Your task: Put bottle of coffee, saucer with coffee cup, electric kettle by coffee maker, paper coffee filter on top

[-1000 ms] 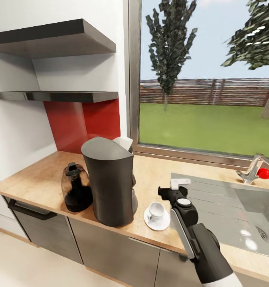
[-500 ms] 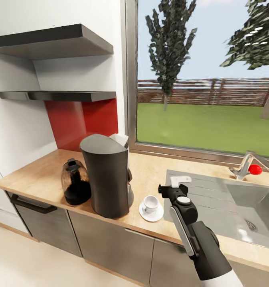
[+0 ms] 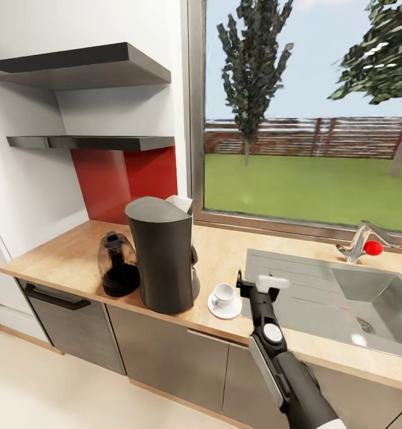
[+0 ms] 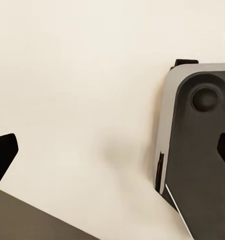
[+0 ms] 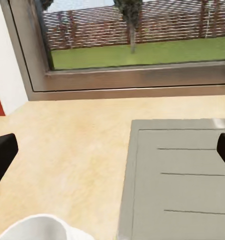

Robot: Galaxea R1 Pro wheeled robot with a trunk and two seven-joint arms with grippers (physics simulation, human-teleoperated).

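The dark grey coffee maker (image 3: 162,262) stands on the countertop (image 3: 64,259), with the white paper coffee filter (image 3: 181,204) lying on its top. To its left is the smoky-glass electric kettle (image 3: 118,273). Just to its right the white coffee cup (image 3: 225,293) sits on the saucer (image 3: 225,314). My right gripper (image 3: 256,282) hovers open just right of the cup, over the drainboard edge; the right wrist view shows the cup rim (image 5: 37,227) below my right gripper (image 5: 112,152). The thin kitchen shelf (image 3: 93,142) looks bare; the bottle of coffee is out of view. My left gripper (image 4: 112,155) is open over the floor.
A steel sink (image 3: 368,298) with drainboard (image 3: 296,280) and a red-knobbed faucet (image 3: 362,241) takes up the counter's right part. A thicker dark slab (image 3: 82,62) hangs above the shelf. A large window (image 3: 308,119) runs behind the counter. Dark cabinet fronts (image 3: 165,351) lie below.
The head view has pulled back and shifted, so the counter looks smaller and farther. My right arm sits lower in the picture, its gripper still open beside the cup.
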